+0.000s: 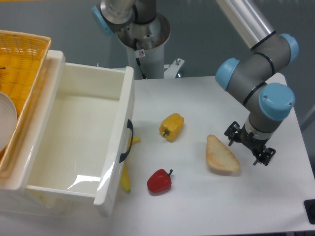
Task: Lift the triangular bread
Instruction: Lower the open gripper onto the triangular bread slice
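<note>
The triangular bread (221, 155) lies flat on the white table, right of centre, pale tan with a browner crust. My gripper (248, 147) hangs just to the right of the bread, close to its edge, low over the table. Its black fingers point down and away under the wrist, and I can make out the gap between them. Nothing shows between the fingers.
A yellow bell pepper (171, 126) and a red pepper (159, 181) lie left of the bread. A banana (126, 174) sits partly under the open white drawer (78, 142). A yellow basket (19, 73) with a white dish stands at far left.
</note>
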